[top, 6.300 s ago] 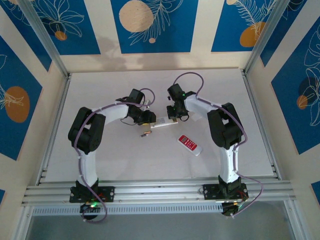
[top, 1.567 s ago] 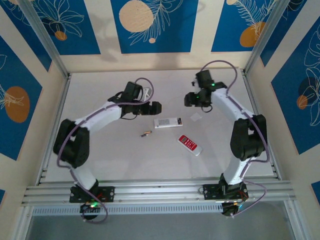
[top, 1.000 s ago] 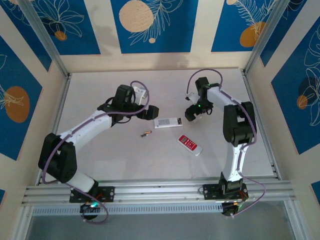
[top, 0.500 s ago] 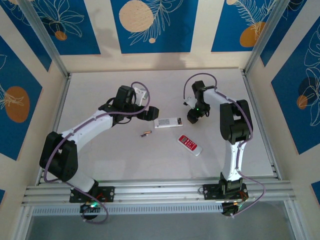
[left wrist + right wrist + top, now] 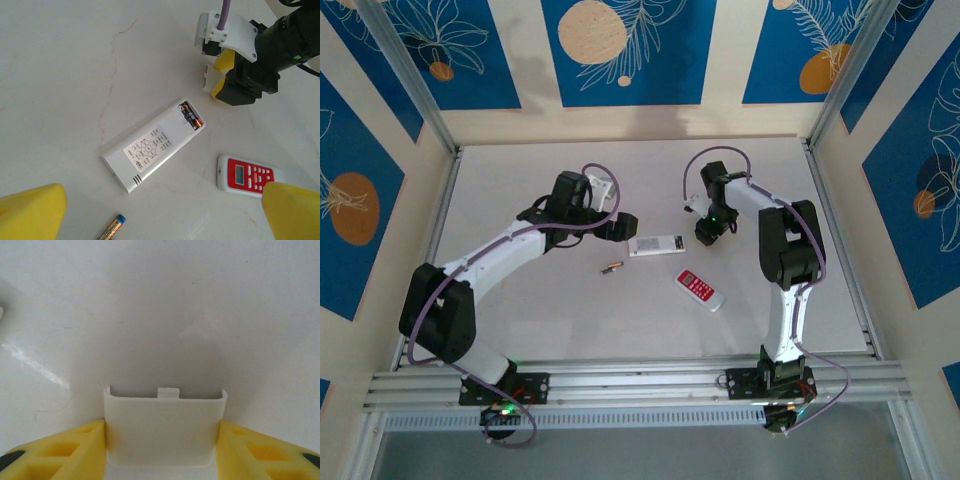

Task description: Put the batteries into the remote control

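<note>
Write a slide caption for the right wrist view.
Right gripper pinching a white battery cover on the pale table.

The left arm (image 5: 500, 250) bends out to the left at its elbow and stretches diagonally toward the middle of the table, and the left gripper (image 5: 625, 222) at its end points to the right with its yellow fingers (image 5: 32, 210) spread as wide apart as they go, nothing between them. The right arm (image 5: 785, 250) rises from its base, folds sharply at the elbow and runs back toward the centre. There its wrist tips the right gripper (image 5: 706, 236) down to the tabletop, its fingers (image 5: 60, 450) pressed against the two sides of a small white cover (image 5: 162, 425).
</note>
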